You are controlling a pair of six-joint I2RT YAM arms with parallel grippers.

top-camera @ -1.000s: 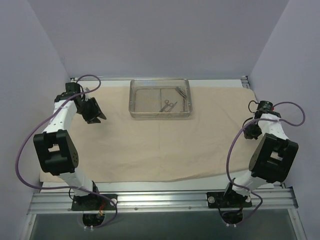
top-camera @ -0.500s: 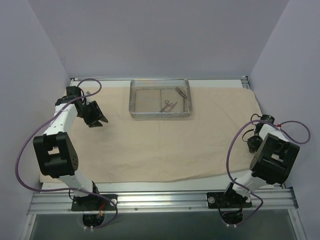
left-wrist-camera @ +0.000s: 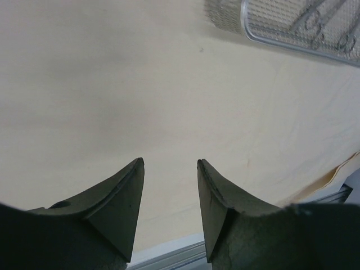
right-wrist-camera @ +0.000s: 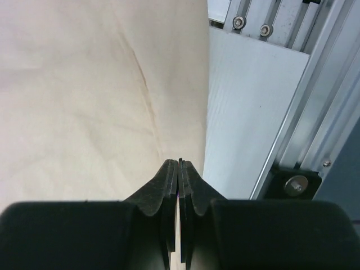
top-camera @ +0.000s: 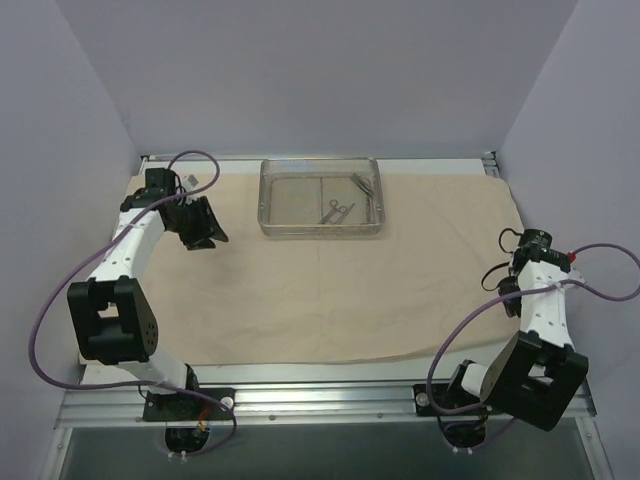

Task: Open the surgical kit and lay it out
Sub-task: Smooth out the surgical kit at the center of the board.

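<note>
The beige cloth wrap [top-camera: 330, 280] of the surgical kit lies spread flat over the table. On its far middle stands the silver wire-mesh tray [top-camera: 270, 205], and thin scissor-like instruments [top-camera: 338, 211] lie inside it. My left gripper [top-camera: 208, 232] hovers over the cloth left of the tray, open, nothing between its fingers [left-wrist-camera: 126, 194]. A corner of the tray [left-wrist-camera: 270, 25] shows at the top right of the left wrist view. My right gripper [right-wrist-camera: 179, 161] is shut and holds nothing, above the cloth's right edge [right-wrist-camera: 194, 84].
Purple walls close in the back and both sides. An aluminium rail [top-camera: 320, 400] runs along the near edge between the arm bases. White tabletop [right-wrist-camera: 253, 101] and a metal frame with bolts [right-wrist-camera: 250, 25] lie along the cloth's near edge.
My left gripper has moved right and slightly forward toward the tray. My right arm has swung back toward the near right, its wrist higher over the cloth's right edge.
</note>
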